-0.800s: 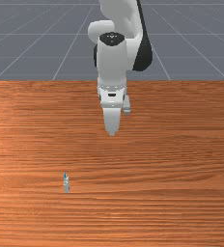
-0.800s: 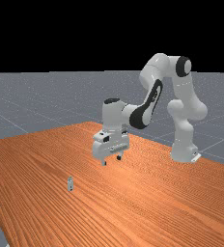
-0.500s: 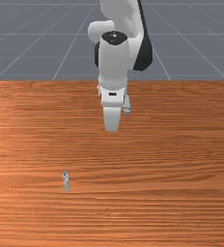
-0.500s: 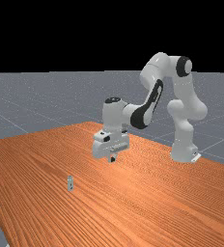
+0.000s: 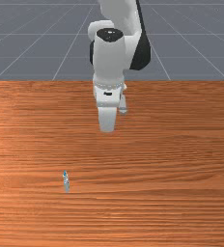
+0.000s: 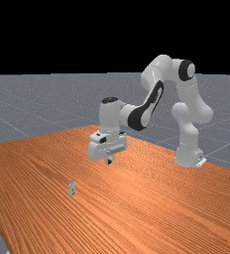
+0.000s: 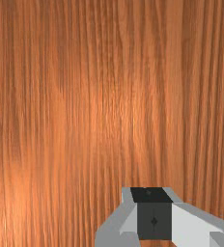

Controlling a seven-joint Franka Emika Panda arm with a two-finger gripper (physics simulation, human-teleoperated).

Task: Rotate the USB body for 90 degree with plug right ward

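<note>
The hand holds its gripper (image 6: 109, 161) well above the table, with the two fingertips together and nothing visible between them. In the wrist view the gripper (image 7: 153, 202) likewise stands shut over bare wood. The USB body (image 5: 66, 182) is a small, narrow, pale grey-white piece with a blue tip at its end toward the arm. It rests on the wood to the front view's left of the hand and nearer that camera. In the far view the USB body (image 6: 72, 188) lies below the hand, to the left, apart from it.
Orange-brown table top (image 5: 157, 193) surrounds the USB body. The arm's base stands at the table's far right in the far view, and the table's left edge runs down that view's left side.
The gripper was open at first and has shut. My hand has since shifted a little to the left in both outside views. The USB body has stayed nearly in place.
</note>
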